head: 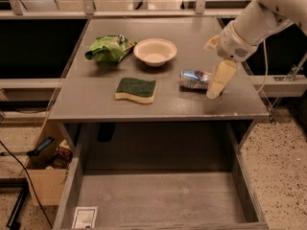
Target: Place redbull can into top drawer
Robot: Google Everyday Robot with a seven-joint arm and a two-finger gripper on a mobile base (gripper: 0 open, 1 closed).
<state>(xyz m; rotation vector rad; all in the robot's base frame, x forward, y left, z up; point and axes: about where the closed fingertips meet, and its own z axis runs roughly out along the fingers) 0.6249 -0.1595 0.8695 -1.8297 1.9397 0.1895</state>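
The redbull can [194, 79] lies on its side on the grey table [158, 104], right of the middle, silver and blue with red marks. My gripper [217, 82] hangs from the white arm at the upper right. It is a little above the table just right of the can, close to its end or touching it. The top drawer [158, 195] is pulled open below the table's front edge. Its grey bottom is bare, with a white label sticker [85, 217] at the front left corner.
On the table are a green wrinkled snack bag [108, 48] at the back left, a cream bowl [155, 51] behind the middle, and a green and yellow sponge [136, 89] left of the can. A tan cardboard box [45, 176] stands on the floor at the left.
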